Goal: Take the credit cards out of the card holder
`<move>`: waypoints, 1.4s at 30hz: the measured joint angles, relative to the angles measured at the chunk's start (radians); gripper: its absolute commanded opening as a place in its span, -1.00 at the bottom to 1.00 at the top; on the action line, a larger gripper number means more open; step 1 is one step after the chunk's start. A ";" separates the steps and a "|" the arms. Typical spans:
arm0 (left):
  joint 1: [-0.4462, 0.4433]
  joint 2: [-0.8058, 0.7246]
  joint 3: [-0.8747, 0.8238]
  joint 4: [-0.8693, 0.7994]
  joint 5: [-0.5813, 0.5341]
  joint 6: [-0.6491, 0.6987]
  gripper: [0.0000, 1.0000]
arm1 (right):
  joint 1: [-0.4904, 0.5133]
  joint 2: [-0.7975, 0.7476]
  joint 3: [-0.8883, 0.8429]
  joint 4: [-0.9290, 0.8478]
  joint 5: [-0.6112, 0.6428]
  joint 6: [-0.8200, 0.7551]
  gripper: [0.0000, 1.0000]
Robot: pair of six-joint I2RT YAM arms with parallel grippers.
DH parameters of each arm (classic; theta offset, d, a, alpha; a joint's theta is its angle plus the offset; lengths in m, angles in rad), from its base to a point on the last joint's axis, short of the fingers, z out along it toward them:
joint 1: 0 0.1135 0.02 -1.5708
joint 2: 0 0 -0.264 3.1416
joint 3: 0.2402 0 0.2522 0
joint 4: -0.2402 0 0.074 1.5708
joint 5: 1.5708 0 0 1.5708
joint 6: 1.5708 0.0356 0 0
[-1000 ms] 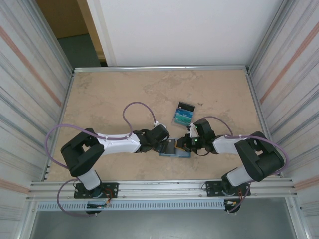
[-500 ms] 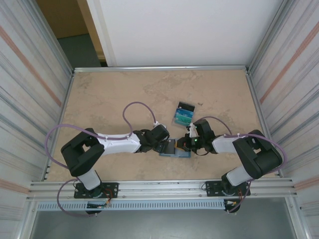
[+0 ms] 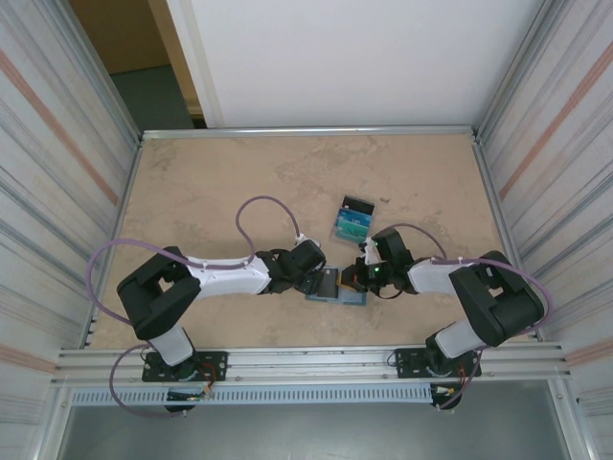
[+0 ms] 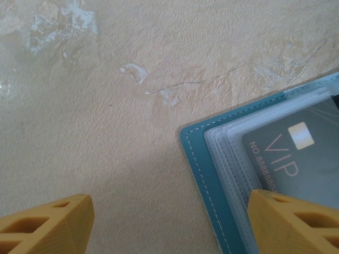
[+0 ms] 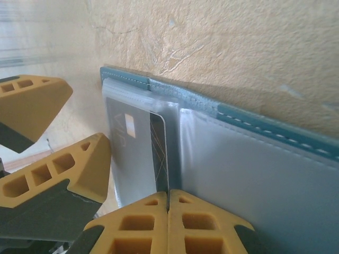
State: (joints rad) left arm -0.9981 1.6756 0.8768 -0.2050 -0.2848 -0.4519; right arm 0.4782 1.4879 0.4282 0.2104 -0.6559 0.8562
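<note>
Wide view first: tan table (image 3: 211, 192), plenty of bare surface toward the far side. Low over its near middle, left gripper (image 3: 314, 280) and right gripper (image 3: 358, 278), nose to nose. Flat between them and folded open, the card holder (image 3: 335, 293), blue-teal border around clear sleeves. Just beyond it and apart from it, a small pile of loose cards (image 3: 351, 221), teal and blue with a black one at the far end. Judging by that pile, partway through the job.

Closer now. Tucked in the left panel's sleeve, a grey VIP card (image 4: 302, 159), chip side up. Left jaws spread wide: one yellow fingertip (image 4: 286, 222) over the sleeve at that card's corner, the other over bare table. Contact there hard to call. If touching, a good anchor. Keep it pressing down against any slide of the holder.

Right jaws pressed tight together at the fold, the card's dark bare edge running straight into the seam. Reads as a pinch on that edge, though too thin to swear to.

For a clean pull: draw back along the gripper's own line, low and level, no twisting. Go slowly, given slick plastic and a shallow bite. Watch for a lifting holder or a bunching sleeve; ease off and bite deeper if either appears. Once free, set down beside the loose cards.
</note>
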 measured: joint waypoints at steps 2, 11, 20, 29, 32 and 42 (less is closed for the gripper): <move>0.000 0.000 0.000 0.000 0.000 -0.002 0.53 | -0.008 -0.006 0.000 -0.017 0.002 -0.005 -1.00; -0.001 0.000 0.000 0.000 -0.001 -0.002 0.53 | -0.023 -0.019 0.018 -0.093 0.008 -0.037 -1.00; -0.001 -0.012 0.005 -0.039 -0.011 0.000 0.51 | -0.023 -0.025 0.037 -0.135 0.008 -0.054 -0.69; -0.001 -0.061 0.006 -0.105 -0.040 0.008 0.66 | -0.022 -0.131 0.038 -0.210 0.039 -0.056 -0.56; -0.001 -0.071 0.006 -0.099 -0.042 0.018 0.72 | -0.016 -0.172 0.038 -0.230 0.062 -0.056 -0.56; -0.001 -0.057 0.008 -0.021 -0.022 0.056 0.83 | 0.085 -0.185 0.038 -0.232 0.141 -0.039 -0.50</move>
State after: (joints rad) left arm -0.9993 1.6188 0.8848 -0.2264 -0.3069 -0.3958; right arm 0.5632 1.3025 0.4660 -0.0216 -0.5148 0.8177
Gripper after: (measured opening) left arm 0.913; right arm 0.241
